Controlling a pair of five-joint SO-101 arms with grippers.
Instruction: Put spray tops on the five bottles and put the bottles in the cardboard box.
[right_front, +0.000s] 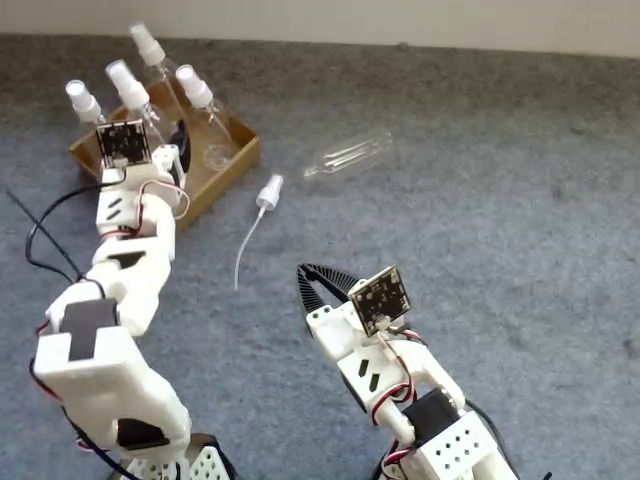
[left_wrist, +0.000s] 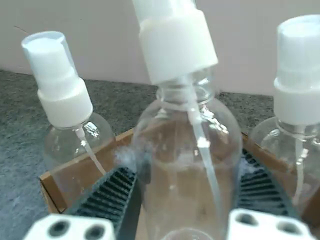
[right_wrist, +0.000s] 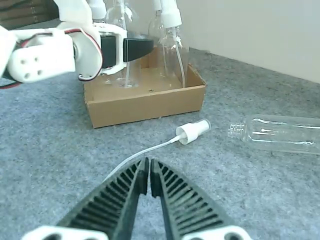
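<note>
High view has the uncapped bottle (right_front: 350, 157) lying flat on its side on the carpet (right_front: 520, 230), roughly 12 o'clock from the middle of the frame. Its long axis runs from 8 o'clock to 2 o'clock, with the open neck at the 8 o'clock end and the base at the other. The neck points at the loose spray top (right_front: 268, 192), which is near it but not touching. The white head of the spray top is up at the 1 o'clock end, and its thin dip tube (right_front: 243, 255) curves away toward 7 o'clock.

The cardboard box (right_front: 238, 150) sits at 10 o'clock from that spray top, with four capped bottles (right_front: 210, 125) upright in it, tops pointing up. The left gripper (left_wrist: 185, 190) is at the box with its jaws grasping one of them, the gripped bottle (left_wrist: 175, 150), one ridged jaw on each side of the clear body. Can't tell whether its base is resting on the box floor.

The right gripper (right_wrist: 149, 175) is down over the carpet at 5 o'clock from the spray top head, jaws clenched together with nothing in them.

The surface is plain grey carpet all over, and a pale wall (right_front: 400, 20) runs along the 12 o'clock edge.
</note>
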